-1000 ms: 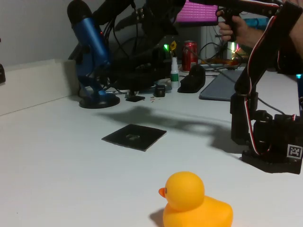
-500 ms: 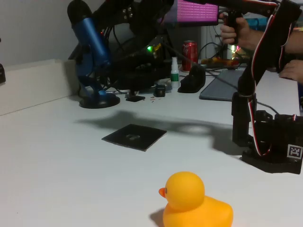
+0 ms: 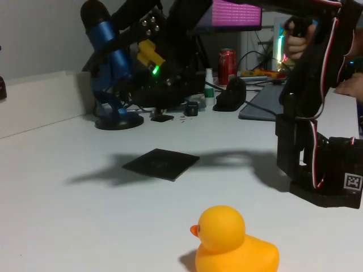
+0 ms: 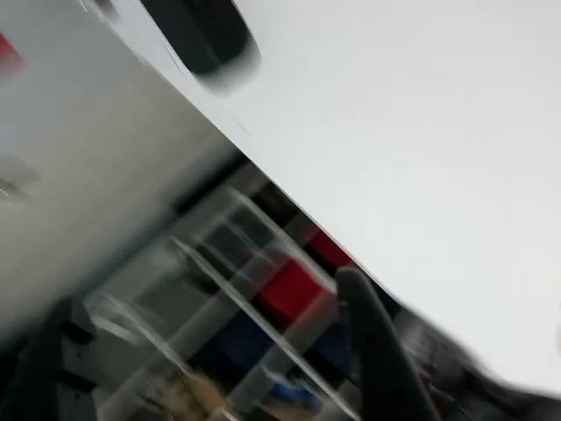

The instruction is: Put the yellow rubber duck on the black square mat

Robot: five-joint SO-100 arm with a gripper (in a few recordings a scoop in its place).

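Note:
The yellow rubber duck (image 3: pixel 235 241) sits on the white table at the front edge, beak pointing left. The black square mat (image 3: pixel 160 164) lies flat mid-table, behind and left of the duck, partly under the arm's shadow. My gripper (image 3: pixel 136 25) hangs high at the back left, next to the blue microphone, far from both duck and mat. The wrist view is blurred: one dark finger (image 4: pixel 377 351) stands at the lower right and a dark shape at the lower left, with a wide empty gap around my gripper (image 4: pixel 202 303).
A blue microphone (image 3: pixel 110 62) on a round dark base stands back left. A red can (image 3: pixel 227 59), a small white bottle (image 3: pixel 209 85) and cables crowd the back. The arm's base (image 3: pixel 326 175) stands at right. A person's hand (image 3: pixel 295 39) shows behind it.
The arm has swung left and lower, bringing its yellow part with the green light into sight. Its shadow has spread left over the mat. Duck and mat have not moved.

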